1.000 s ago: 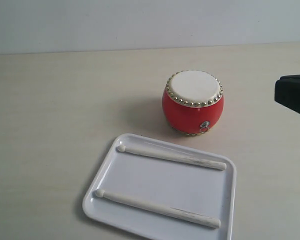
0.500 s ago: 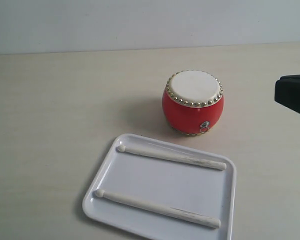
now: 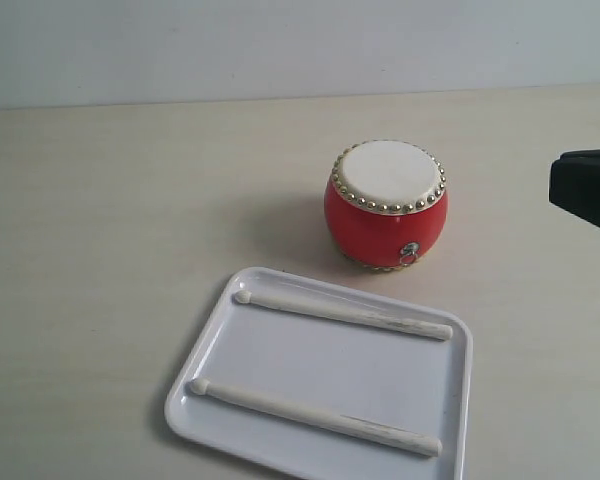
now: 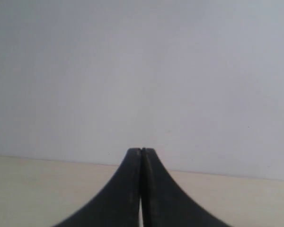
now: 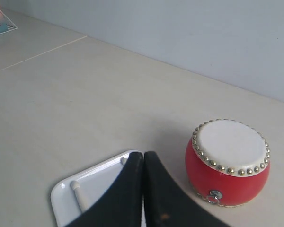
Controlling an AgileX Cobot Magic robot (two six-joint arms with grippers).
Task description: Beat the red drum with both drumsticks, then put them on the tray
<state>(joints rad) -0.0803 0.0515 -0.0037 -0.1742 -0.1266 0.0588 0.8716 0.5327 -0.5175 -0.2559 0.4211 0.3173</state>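
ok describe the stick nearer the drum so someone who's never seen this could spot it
Find the white tray beside the red drum. Two pale sticks lie in it, side by side. The near-drum stick lies along the tray edge next to the drum; the other stick lies along the opposite edge.

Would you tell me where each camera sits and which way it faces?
Exterior view: off the arms, raised, looking down at the tray, two drumsticks and red drum on the table; a dark piece of the right arm shows at the edge.
Left wrist view: on the left wrist, facing roughly level at a pale wall; only shut left jaws show.
Right wrist view: on the right wrist, angled down past shut right jaws at drum and tray corner.
Shared: exterior and right wrist both show drum and tray.
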